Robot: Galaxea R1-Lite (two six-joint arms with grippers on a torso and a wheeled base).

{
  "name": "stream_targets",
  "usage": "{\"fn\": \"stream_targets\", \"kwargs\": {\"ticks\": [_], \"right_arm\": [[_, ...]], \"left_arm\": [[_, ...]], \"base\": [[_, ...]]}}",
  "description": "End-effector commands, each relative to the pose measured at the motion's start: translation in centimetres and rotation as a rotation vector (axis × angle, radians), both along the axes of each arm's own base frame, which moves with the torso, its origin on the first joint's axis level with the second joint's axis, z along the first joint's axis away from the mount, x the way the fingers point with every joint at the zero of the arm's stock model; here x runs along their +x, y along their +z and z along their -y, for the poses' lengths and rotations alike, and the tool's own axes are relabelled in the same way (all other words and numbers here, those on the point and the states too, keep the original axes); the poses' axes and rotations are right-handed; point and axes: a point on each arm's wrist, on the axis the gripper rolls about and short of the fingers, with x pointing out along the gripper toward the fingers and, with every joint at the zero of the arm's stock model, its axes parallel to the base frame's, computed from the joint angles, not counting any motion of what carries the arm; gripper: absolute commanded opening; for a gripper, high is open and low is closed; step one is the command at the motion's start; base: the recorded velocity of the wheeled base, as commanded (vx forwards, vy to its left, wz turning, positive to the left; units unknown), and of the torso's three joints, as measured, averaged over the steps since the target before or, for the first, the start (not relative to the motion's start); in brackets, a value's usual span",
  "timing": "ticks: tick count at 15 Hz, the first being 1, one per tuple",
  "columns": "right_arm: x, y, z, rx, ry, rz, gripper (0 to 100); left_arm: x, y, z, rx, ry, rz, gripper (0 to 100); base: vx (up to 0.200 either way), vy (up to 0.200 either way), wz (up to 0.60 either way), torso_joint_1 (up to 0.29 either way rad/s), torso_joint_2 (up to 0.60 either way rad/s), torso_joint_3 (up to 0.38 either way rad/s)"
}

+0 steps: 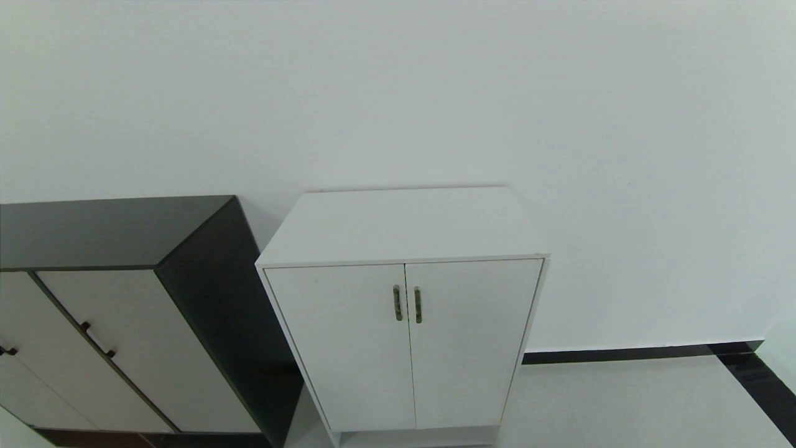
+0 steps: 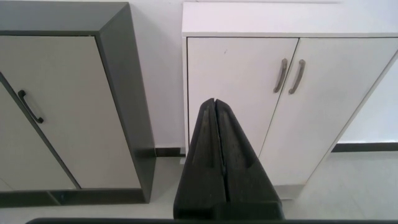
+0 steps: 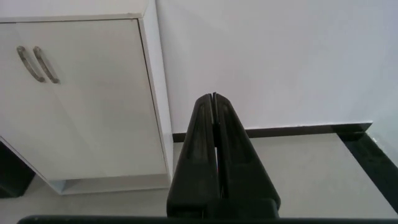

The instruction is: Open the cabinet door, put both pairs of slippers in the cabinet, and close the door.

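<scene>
Cabinet stands with both doors closed, inside hidden; left hand and right hand clenched on nothing.

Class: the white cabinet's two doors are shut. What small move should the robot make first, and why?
Likely open the left gripper and advance it toward the handle of the left door: the white cabinet is closed, and this gripper, shut and empty, sits apart from it, facing that door.
</scene>
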Motion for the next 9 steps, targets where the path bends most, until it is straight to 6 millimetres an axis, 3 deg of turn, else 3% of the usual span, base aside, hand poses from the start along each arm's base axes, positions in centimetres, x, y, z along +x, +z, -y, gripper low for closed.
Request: {"fn": "stream_targets", "kwargs": {"ticks": [1, 9], "right_arm": [[0.0, -0.07, 0.0, 0.0, 0.001, -0.001, 0], [0.01, -0.12, -0.02, 0.035, 0.009, -0.001, 0]], "left_arm": [[0.0, 0.0, 0.0, 0.0, 0.0, 0.0, 0], [0.0, 0.0, 0.0, 0.0, 0.0, 0.0, 0]], "base": [[0.0, 0.0, 0.0, 0.0, 0.0, 0.0], [0.0, 0.0, 0.0, 0.0, 0.0, 0.0]]}}
